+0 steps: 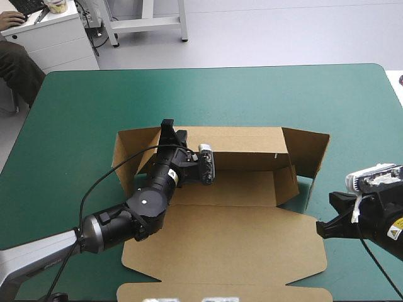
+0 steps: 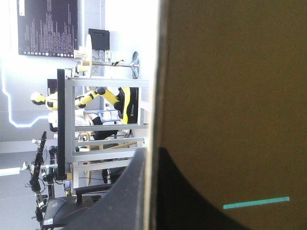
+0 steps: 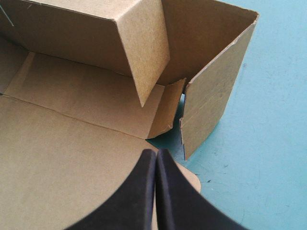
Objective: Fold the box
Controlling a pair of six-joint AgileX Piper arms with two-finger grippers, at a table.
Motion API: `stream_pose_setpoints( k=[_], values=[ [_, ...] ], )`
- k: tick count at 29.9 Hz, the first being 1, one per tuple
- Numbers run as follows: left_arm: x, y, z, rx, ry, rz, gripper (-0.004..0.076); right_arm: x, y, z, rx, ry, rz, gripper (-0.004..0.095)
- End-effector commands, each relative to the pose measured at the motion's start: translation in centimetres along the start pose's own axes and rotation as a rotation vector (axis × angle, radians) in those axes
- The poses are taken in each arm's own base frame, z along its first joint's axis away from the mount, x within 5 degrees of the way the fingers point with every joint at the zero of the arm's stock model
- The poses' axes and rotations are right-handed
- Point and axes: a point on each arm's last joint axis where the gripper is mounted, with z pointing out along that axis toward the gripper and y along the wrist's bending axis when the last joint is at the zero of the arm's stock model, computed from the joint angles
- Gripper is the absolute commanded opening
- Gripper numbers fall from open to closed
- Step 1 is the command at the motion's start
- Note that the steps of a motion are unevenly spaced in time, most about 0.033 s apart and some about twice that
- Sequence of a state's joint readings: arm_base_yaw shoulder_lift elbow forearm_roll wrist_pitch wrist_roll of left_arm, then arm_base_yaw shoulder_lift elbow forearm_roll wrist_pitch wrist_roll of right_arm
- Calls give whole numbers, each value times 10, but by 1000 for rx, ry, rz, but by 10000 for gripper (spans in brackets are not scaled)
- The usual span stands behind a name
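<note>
Brown box (image 1: 239, 245), black fingers (image 3: 139, 201), teal-green cover (image 1: 94, 100).

Left claw (image 1: 167, 124) clamped nearly shut, right claw (image 3: 156, 155) fully closed

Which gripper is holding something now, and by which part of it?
The left gripper is shut on the box, pinching the top edge of its far wall. The right gripper is shut, holding nothing.

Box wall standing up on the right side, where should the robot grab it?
Probably by its top edge. The right wall stands upright with that edge free, so the right gripper, shut now, could open and come down from above, one finger on each side.
</note>
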State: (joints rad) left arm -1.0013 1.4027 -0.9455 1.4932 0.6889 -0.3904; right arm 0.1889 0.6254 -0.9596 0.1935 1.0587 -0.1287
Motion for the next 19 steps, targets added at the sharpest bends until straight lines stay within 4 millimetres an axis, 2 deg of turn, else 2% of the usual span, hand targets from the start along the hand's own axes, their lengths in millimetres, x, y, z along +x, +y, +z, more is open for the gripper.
stream_pose_setpoints(
  k=[1,4,9,11,15,17,19],
  values=[
    [3,16,-8,-83,18,-40,-10,-14,1,-7,0,-93,-2,-10],
    [5,12,-8,-55,36,-67,-10,-20,2,-12,0,-113,-6,24],
    [6,7,-7,-39,33,-89,-10,-40,4,-34,12,-183,-26,218],
    [6,7,-7,-40,32,-87,-10,-50,3,-41,35,-199,-41,349],
    [6,7,-7,-37,34,-91,-10,-71,1,-43,47,-222,-45,685],
    [6,6,-7,-35,31,-94,-10,-83,1,-41,48,-228,-46,784],
    [6,6,-7,-35,31,-94,-10,-96,-2,-35,59,-228,-53,837]
  ],
)
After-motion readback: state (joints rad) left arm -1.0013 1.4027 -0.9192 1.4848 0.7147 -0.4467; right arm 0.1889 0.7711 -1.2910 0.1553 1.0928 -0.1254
